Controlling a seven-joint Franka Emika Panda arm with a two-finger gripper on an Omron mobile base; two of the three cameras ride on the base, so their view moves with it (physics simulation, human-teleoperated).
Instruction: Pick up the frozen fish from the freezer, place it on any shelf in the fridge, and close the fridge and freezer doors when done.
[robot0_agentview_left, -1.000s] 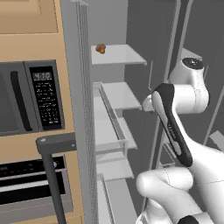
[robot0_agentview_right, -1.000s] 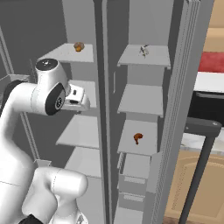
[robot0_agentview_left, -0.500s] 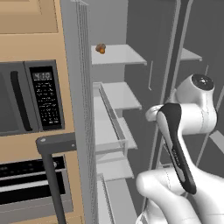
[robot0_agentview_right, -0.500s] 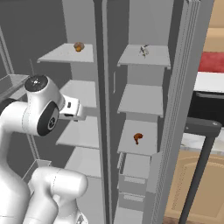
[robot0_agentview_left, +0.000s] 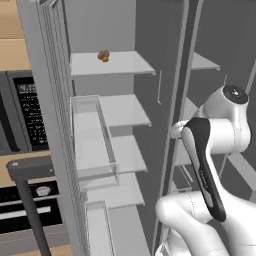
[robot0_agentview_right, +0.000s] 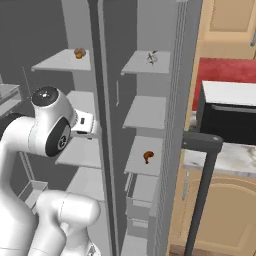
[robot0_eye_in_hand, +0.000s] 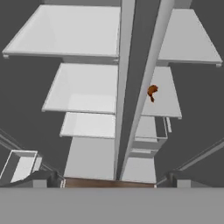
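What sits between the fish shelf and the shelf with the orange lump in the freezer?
In the right base view, one bare freezer shelf lies between the fish on the top shelf and the orange lump lower down. Nothing rests on it.

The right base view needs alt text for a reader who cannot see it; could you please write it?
The open fridge and freezer stand side by side, with the frozen fish on the freezer's top shelf. The white arm is raised before the fridge shelves, and an orange-brown lump sits lower in the freezer.
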